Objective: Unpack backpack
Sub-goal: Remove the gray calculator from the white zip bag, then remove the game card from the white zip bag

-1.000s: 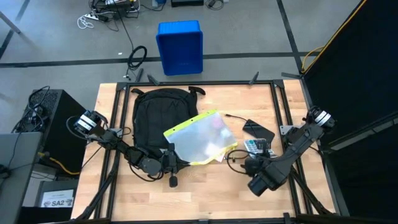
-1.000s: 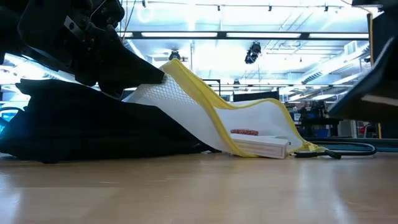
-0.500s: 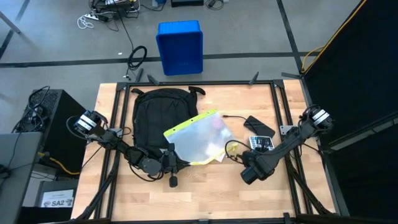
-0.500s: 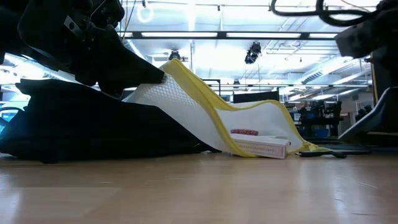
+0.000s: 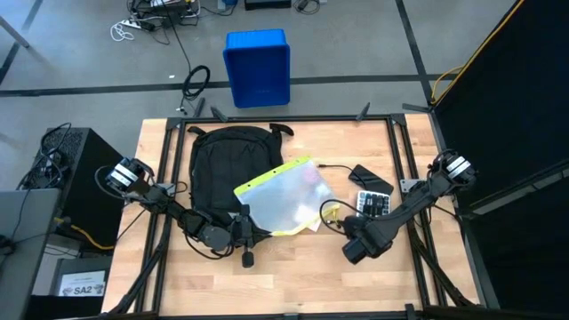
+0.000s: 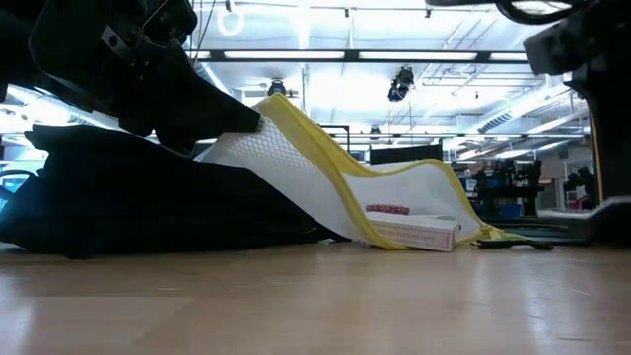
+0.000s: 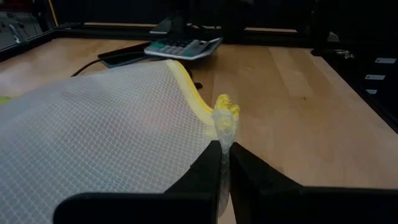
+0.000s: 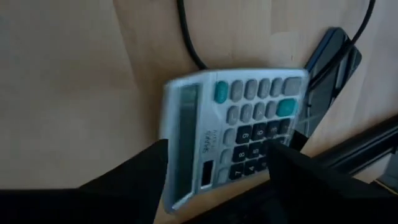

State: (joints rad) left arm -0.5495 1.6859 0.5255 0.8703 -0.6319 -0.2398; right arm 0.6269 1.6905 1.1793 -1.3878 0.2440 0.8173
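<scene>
High view: the large black fabric backpack (image 5: 222, 169) is lying flat on the wooden worktop (image 5: 293, 284), toward its far left part. A translucent white mesh pouch with yellow edging (image 5: 280, 197) is resting partly on the backpack's right side and partly on the bare wood. The left gripper (image 5: 242, 222) is sitting at the pouch's near left corner. The right gripper (image 5: 363, 233) is hovering near the right edge, just beside a grey desk calculator with dark keys (image 5: 372, 204); a flat black rectangular device (image 5: 368, 183) is lying just beyond it.

Low view: the backpack (image 6: 148, 202) is occupying the left side, and the pouch (image 6: 325, 187) is draping from it down to the worktop (image 6: 315, 306).

Left wrist view: the left gripper (image 7: 222, 163) is pinching the pouch (image 7: 99, 130) at its yellow corner, jaws clamped together on it.

Right wrist view: the right gripper's jaws are standing apart, one finger (image 8: 134, 177) at each side of the calculator (image 8: 236, 127), holding nothing.
</scene>
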